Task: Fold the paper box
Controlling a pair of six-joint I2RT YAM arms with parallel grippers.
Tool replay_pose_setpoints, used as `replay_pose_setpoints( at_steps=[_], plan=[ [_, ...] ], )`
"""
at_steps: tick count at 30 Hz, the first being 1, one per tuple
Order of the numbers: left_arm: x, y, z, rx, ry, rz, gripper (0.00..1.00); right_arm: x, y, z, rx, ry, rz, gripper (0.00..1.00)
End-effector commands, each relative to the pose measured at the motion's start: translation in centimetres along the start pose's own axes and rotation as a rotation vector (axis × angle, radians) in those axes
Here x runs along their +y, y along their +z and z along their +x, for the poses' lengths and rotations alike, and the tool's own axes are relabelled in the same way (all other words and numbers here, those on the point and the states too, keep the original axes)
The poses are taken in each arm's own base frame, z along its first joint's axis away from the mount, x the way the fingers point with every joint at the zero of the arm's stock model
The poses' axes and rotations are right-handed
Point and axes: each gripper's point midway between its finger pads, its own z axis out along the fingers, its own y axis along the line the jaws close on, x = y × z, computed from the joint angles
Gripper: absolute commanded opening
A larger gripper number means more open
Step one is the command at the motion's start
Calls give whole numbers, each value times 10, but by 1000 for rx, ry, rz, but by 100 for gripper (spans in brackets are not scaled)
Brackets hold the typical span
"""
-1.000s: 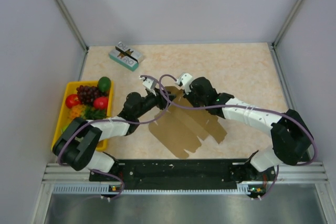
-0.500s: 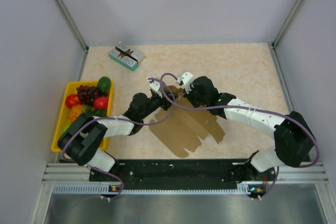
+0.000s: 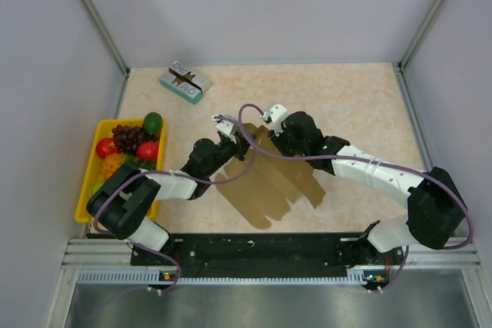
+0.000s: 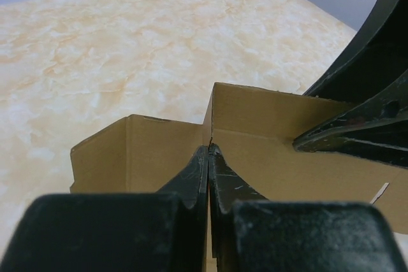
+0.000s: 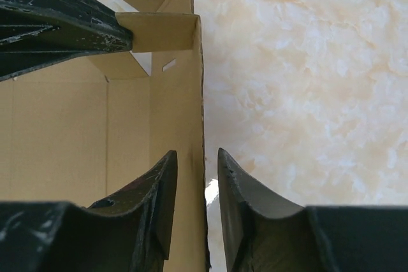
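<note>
From overhead, my left arm (image 3: 173, 182) and right arm (image 3: 369, 170) are bending inward and meeting over the far end of the paper box (image 3: 269, 186). It's lying mid-table (image 3: 361, 90), a bit toward the near edge, and only the wrist cams are showing the grip. My left claw (image 4: 208, 151) is pinching fully closed on a raised flap's edge, while my right claw (image 5: 197, 157) is sitting narrowly parted, straddling an upright cardboard wall without clamping it.
</note>
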Motion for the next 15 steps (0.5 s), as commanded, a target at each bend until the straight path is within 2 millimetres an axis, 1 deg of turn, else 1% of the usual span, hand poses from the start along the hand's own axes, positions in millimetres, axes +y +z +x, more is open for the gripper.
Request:
replay_pose_setpoints(
  at_steps=[1,3,6,9,10,11,13,14,15],
  plan=[
    [-6,-1,-18,-92,22,24,0,0,-23,-22,-81,30,6,31],
    [-7,-4,-20,-111,24,28,0,1,-23,-19,-75,27,-1,28],
    [-6,-7,-21,-114,26,22,0,-3,-26,-18,-70,29,25,29],
    [-6,-9,-20,-114,33,23,0,-2,-27,-16,-66,9,17,29],
    [-5,-10,-18,-109,30,19,0,-3,-27,-18,-69,1,20,27],
    [-5,-10,-18,-110,30,18,0,-3,-27,-17,-67,-12,27,21],
    [-5,-11,-18,-117,17,19,0,-1,-27,-18,-72,-28,44,15],
    [-6,-12,-21,-128,13,23,0,1,-26,-17,-70,-42,42,11],
    [-6,-14,-19,-130,-2,21,0,6,-25,-13,-67,-54,38,9]
  ],
)
